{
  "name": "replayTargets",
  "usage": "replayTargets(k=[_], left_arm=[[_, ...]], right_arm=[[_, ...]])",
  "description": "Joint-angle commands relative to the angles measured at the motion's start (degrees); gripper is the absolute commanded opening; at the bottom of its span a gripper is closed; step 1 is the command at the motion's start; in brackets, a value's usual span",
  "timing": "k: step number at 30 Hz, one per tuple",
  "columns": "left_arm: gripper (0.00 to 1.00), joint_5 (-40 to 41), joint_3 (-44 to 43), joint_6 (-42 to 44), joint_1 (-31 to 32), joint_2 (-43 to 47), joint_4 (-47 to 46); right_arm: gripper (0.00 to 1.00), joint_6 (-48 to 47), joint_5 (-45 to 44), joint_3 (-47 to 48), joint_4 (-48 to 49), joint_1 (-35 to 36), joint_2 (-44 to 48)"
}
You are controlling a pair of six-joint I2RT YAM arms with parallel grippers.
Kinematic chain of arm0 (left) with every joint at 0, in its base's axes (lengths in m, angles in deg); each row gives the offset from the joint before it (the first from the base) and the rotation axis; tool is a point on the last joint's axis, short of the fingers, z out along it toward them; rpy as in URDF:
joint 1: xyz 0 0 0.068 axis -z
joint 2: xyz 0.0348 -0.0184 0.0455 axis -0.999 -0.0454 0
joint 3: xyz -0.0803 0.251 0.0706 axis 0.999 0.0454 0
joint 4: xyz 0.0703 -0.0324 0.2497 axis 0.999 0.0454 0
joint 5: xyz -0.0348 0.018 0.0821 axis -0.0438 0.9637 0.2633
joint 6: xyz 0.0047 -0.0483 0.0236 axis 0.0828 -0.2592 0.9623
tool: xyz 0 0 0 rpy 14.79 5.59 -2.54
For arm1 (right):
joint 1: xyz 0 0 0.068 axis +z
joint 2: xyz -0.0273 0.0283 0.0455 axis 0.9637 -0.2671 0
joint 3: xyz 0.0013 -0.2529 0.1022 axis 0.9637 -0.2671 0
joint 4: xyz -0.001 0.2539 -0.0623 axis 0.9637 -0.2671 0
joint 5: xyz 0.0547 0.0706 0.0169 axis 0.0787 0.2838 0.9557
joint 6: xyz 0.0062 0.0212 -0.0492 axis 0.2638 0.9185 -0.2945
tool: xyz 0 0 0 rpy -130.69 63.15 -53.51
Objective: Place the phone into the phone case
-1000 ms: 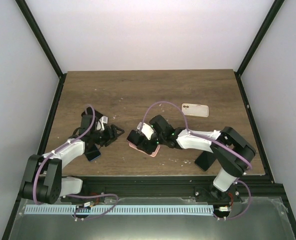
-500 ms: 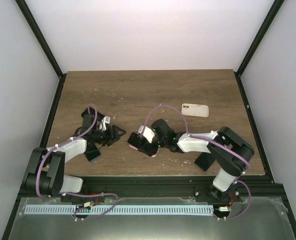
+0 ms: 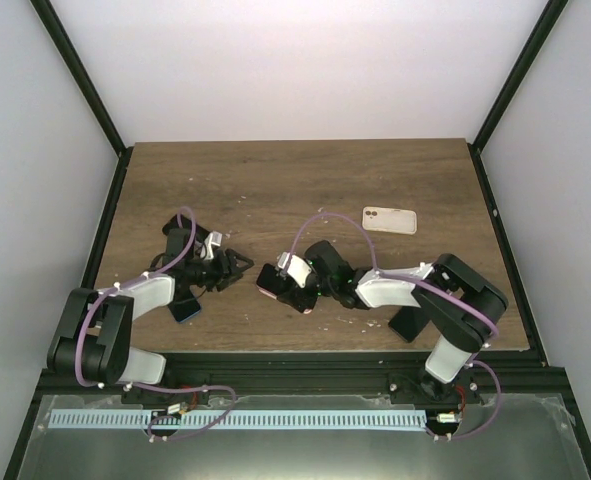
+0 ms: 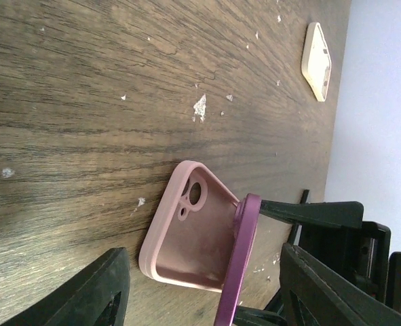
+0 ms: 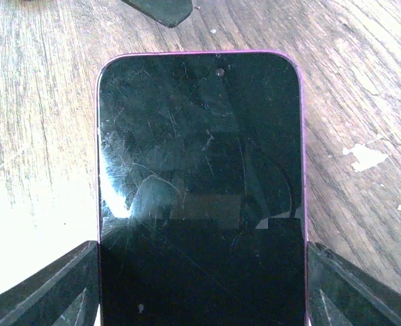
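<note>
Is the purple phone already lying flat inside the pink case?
No, the left wrist view shows the purple phone tilted steeply up along one side of the pink case, not flat within it.

1. A dark wooden table (image 3: 275,170), flecked with white chips (image 4: 200,107).
2. A cream phone-shaped item (image 3: 389,220) lies flat at 2 o'clock.
3. A dark blue object (image 3: 185,311) sits at 8 o'clock, a black block (image 3: 410,322) at 4 o'clock.

Purple phone (image 5: 200,183) tilted against pink case (image 4: 190,241); case lies open-side up.
</note>
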Motion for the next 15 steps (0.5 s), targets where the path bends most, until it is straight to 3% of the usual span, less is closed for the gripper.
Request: replayTargets(k=[1, 7, 11, 15], left_arm=[[0.62, -0.73, 0.53, -0.03, 0.72, -0.61, -2.01], [0.56, 0.49, -0.57, 0.47, 3.30, -1.72, -2.44], [0.48, 2.58, -2.18, 2.38, 6.44, -4.13, -3.83], [0.39, 3.42, -1.52, 2.25, 7.54, -6.48, -7.55]], right_arm=[[0.64, -2.12, -2.03, -1.05, 4.58, 0.16, -1.11], [0.65, -0.75, -1.52, -2.35, 4.53, 0.11, -0.98], [0.75, 0.82, -2.50, -3.73, 4.76, 0.08, 1.29], [0.77, 2.18, -4.12, -4.38, 4.24, 0.07, 1.62]])
